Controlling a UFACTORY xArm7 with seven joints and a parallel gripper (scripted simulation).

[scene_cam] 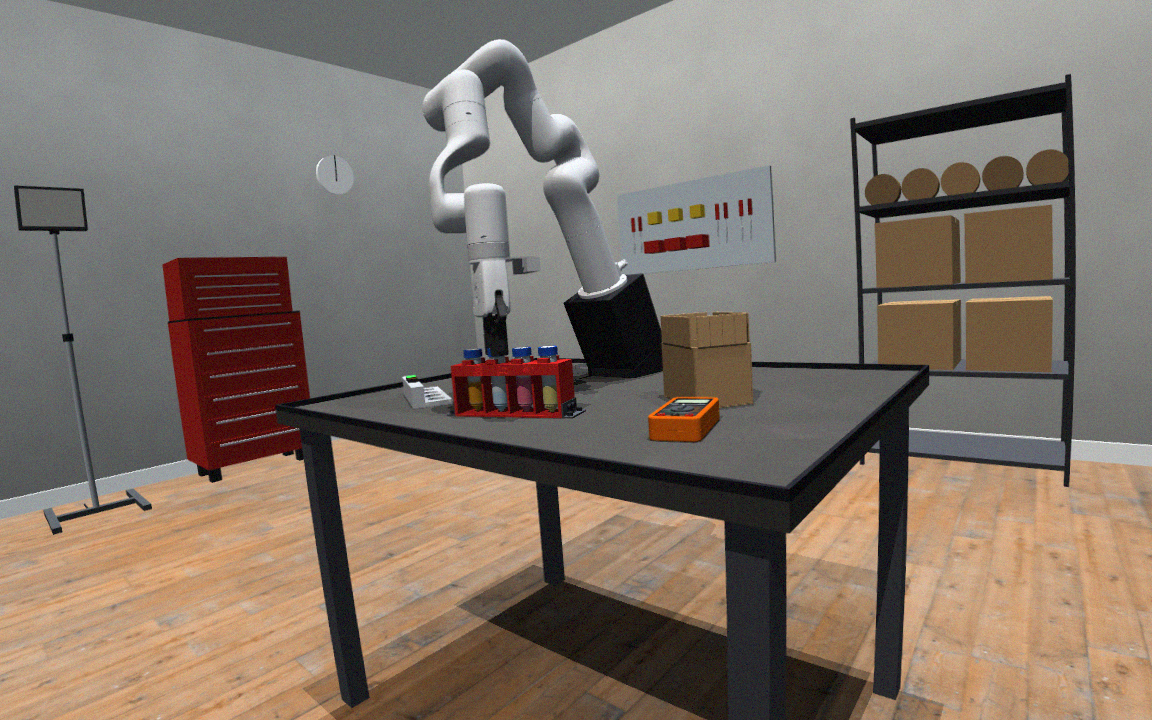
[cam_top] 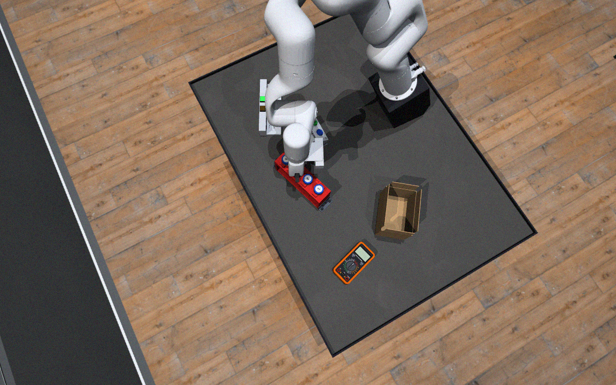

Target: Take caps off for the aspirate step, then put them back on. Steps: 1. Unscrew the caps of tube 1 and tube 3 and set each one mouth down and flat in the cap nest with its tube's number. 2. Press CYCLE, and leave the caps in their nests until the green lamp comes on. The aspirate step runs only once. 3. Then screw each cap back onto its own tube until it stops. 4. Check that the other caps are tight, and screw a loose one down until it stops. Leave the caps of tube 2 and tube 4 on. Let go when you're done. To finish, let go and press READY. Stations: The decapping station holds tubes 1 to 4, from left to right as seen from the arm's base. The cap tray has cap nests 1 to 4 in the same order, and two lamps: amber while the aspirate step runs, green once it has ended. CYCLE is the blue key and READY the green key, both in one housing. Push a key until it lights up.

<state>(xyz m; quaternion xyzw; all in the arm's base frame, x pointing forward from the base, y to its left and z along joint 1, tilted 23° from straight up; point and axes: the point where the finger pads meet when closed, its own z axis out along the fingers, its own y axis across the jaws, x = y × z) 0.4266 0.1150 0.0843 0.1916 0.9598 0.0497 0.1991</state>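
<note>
A red decapping station [cam_top: 323, 197] [scene_cam: 513, 365] holds four tubes with blue caps. My gripper [cam_top: 295, 176] [scene_cam: 495, 343] points straight down and is shut on the cap of tube 3, the second tube from the left in the exterior view. That cap is mostly hidden by the fingers. Tube 1's cap [cam_top: 318, 189] [scene_cam: 548, 351], tube 2's cap [cam_top: 307, 179] [scene_cam: 522, 351] and tube 4's cap [cam_top: 284, 159] [scene_cam: 472, 352] sit on their tubes. The white cap tray [cam_top: 262, 125] [scene_cam: 423, 392] lies behind the station, its green lamp [cam_top: 262, 99] [scene_cam: 410, 377] lit. The arm hides most of its nests.
The key housing with the blue key [cam_top: 318, 131] sits under the arm's wrist. An open cardboard box [cam_top: 398, 210] [scene_cam: 706, 358] and an orange multimeter [cam_top: 353, 262] [scene_cam: 684, 417] stand farther along the table. The arm's black base [cam_top: 403, 102] [scene_cam: 616, 326] is behind.
</note>
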